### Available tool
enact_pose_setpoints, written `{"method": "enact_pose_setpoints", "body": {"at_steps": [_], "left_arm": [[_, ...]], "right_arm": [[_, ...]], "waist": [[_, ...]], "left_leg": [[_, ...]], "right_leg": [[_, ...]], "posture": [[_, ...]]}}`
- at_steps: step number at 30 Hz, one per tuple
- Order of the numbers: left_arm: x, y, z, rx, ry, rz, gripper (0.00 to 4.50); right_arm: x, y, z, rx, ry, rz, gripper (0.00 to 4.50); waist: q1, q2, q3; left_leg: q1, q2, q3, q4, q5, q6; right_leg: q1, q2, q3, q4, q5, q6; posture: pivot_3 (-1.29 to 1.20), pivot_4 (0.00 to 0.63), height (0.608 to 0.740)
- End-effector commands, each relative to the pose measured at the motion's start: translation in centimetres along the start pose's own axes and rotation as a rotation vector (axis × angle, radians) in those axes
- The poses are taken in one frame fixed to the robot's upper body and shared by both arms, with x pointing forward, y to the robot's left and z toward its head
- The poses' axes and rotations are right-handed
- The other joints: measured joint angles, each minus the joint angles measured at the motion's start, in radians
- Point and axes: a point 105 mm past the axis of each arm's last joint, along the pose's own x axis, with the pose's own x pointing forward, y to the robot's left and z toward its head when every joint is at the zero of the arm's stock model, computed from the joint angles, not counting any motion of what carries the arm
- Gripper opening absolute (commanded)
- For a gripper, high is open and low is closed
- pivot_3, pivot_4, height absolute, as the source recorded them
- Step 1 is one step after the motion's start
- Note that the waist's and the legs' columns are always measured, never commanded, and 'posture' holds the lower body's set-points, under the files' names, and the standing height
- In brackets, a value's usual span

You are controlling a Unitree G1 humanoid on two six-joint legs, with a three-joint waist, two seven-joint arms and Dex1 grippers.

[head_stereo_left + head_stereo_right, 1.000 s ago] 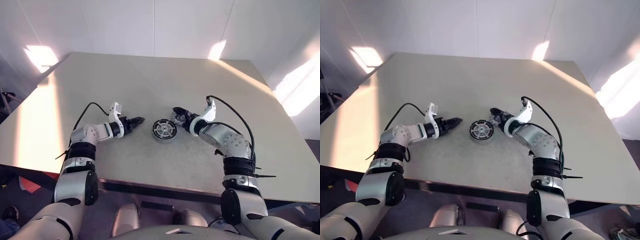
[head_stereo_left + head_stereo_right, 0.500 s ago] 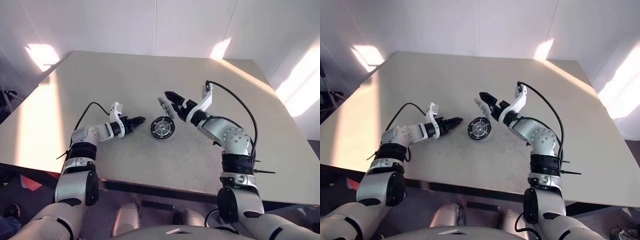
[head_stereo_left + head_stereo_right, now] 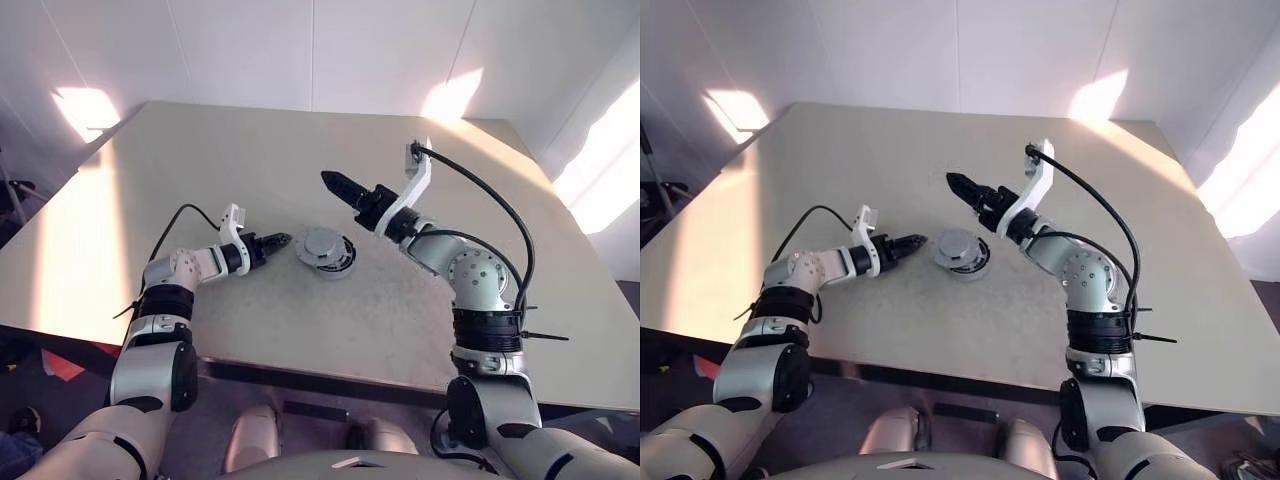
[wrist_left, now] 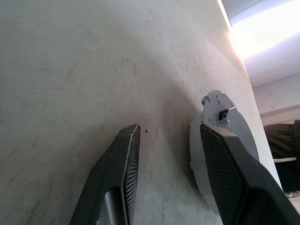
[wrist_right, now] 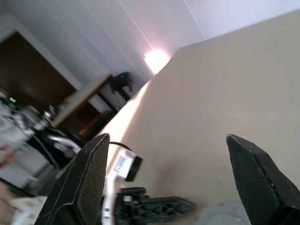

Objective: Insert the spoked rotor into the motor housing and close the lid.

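The lid (image 3: 322,243) lies on the motor housing (image 3: 334,259) mid-bench (image 3: 250,160). Left end effector (image 3: 277,240), low just beside the housing, is part spread and empty. Right end effector (image 3: 335,184) hangs raised beyond it, spread wide, empty. White walls (image 3: 300,50) behind.

Bench (image 3: 300,160) top looks like matt beige laminate, finely grainy and a bit scuffed up close. The lid (image 3: 320,243) on it is dull grey metal, smooth, no shine. Left gripper (image 4: 171,176) pads (image 4: 132,161) are black plastic with cross-hatched grip texture.
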Motion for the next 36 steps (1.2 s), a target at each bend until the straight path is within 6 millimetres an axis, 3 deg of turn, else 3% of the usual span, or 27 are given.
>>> {"method": "enact_pose_setpoints", "body": {"at_steps": [1,3,9,20,31,34,36], "left_arm": [[-0.2,0.0,0.4,0.023,-0.006,0.004,2.2],[-0.3,-0.3,0.6,0.028,-0.013,-0.019,2.2],[-0.7,-1.5,1.4,0.114,-0.034,-0.082,2.2],[-2.1,-3.0,1.6,0.201,-0.055,-0.166,2.2],[-2.3,-2.7,1.9,0.206,-0.067,-0.142,2.2],[-2.4,-2.4,1.9,0.203,-0.07,-0.128,2.2],[-2.5,-2.2,2.0,0.2,-0.074,-0.117,2.2]], "right_arm": [[0.1,1.0,-0.4,-0.306,0.007,0.038,4.46],[0.0,1.3,-1.8,-0.442,0.06,0.081,4.46],[0.3,0.5,-4.3,-0.586,0.145,0.129,4.46],[1.0,-2.7,-7.9,-0.628,0.277,0.079,4.46],[0.9,-3.7,-10.0,-0.632,0.341,0.061,4.46],[0.8,-3.9,-10.1,-0.636,0.344,0.056,3.87],[0.6,-4.1,-10.0,-0.652,0.352,0.049,3.21]], "waist": [[0.0,0.0,0.0],[0.0,0.0,0.0],[-0.003,-0.001,0.001],[-0.01,-0.001,0.001],[-0.013,-0.001,0.001],[-0.013,-0.001,0.001],[-0.013,-0.001,0.001]], "left_leg": [[0.0,0.0,0.0,0.0,0.0,0.0],[0.0,0.0,0.0,0.0,0.0,0.0],[-0.002,0.0,0.0,0.0,-0.001,0.002],[-0.005,0.0,0.0,0.003,-0.003,0.006],[-0.005,0.001,0.0,0.005,-0.003,0.006],[-0.004,0.001,0.0,0.005,-0.003,0.006],[-0.003,0.001,0.0,0.005,-0.003,0.006]], "right_leg": [[0.0,0.0,0.0,0.0,0.0,0.0],[0.0,0.0,0.0,0.0,0.0,0.0],[-0.002,0.0,0.0,0.0,0.004,-0.007],[-0.004,0.0,0.0,0.0,0.004,-0.008],[-0.003,0.0,0.0,0.001,0.004,-0.009],[-0.003,0.0,0.0,0.002,0.004,-0.009],[-0.002,0.0,0.0,0.002,0.004,-0.009]], "posture": [[0.0,0.0,0.74],[0.0,0.0,0.74],[0.0,0.0,0.74],[0.0,0.0,0.74],[0.0,0.0,0.74],[0.0,0.0,0.74],[0.0,0.0,0.74]]}}
